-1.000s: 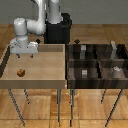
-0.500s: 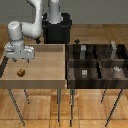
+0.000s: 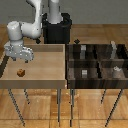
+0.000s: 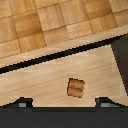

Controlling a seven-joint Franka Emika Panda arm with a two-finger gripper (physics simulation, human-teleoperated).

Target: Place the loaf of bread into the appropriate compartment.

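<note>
The loaf of bread (image 3: 20, 73) is a tiny golden-brown lump on the floor of the light tan tray (image 3: 45, 67), near its front at the exterior view's left. My gripper (image 3: 22, 58) hangs open just above and behind it. In the wrist view the loaf (image 4: 76, 88) lies between and ahead of my two spread fingertips (image 4: 22, 102), and nothing is held. The compartment (image 3: 79, 78) is the near-left cell of the dark wooden bin and holds a small grey cube (image 3: 84, 72).
The near-right bin cell holds a whitish object (image 3: 117, 70). The two far cells hold small upright grey pieces (image 3: 114, 49). The robot's dark base (image 3: 57, 30) stands behind the tray. Tray and bin sit on thin-legged stands over a wooden floor.
My gripper has moved toward the exterior view's left and lowered over the tray, ending closer above the loaf. The loaf has not moved.
</note>
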